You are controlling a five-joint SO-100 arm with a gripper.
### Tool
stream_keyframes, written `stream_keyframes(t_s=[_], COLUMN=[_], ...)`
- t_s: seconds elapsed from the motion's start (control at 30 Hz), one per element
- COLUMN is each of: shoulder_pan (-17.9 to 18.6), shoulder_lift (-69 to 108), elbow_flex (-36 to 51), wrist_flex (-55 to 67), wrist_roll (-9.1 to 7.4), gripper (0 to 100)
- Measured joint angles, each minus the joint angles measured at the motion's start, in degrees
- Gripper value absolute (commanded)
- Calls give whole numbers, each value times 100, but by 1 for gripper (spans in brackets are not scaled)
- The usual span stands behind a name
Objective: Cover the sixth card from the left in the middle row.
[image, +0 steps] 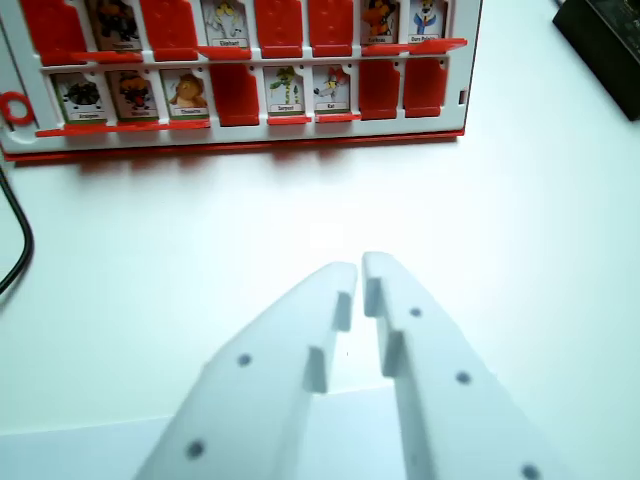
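A red and white flip-card game board (300,134) lies at the top of the wrist view, and two of its rows show. The nearer row has three picture cards (135,95) standing at the wrist view's left, a red panel (237,95), two more picture cards (308,90), then two red panels (400,88). The farther row, cut off by the frame's top, mixes red panels (305,25) with picture cards (228,22). My white gripper (360,268) hovers over bare table well short of the board, shut with only a thin slit and nothing between its fingers.
A black cable (18,245) curves along the wrist view's left edge. A black object (600,35) sits at the top right corner. The white tabletop (480,220) stretches between gripper and board.
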State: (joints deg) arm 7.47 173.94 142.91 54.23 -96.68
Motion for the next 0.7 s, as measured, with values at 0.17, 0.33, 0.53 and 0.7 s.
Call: stream_keyframes(t_s=[0.17, 0.33, 0.53, 0.7], shoulder_pan=[0, -53, -97, -123], shoulder_lift=[686, 747, 773, 773], elbow_flex=[18, -9, -167, -167], wrist_flex=[633, 861, 984, 984], wrist_roll=[0, 0, 0, 0], gripper=[0, 0, 0, 0])
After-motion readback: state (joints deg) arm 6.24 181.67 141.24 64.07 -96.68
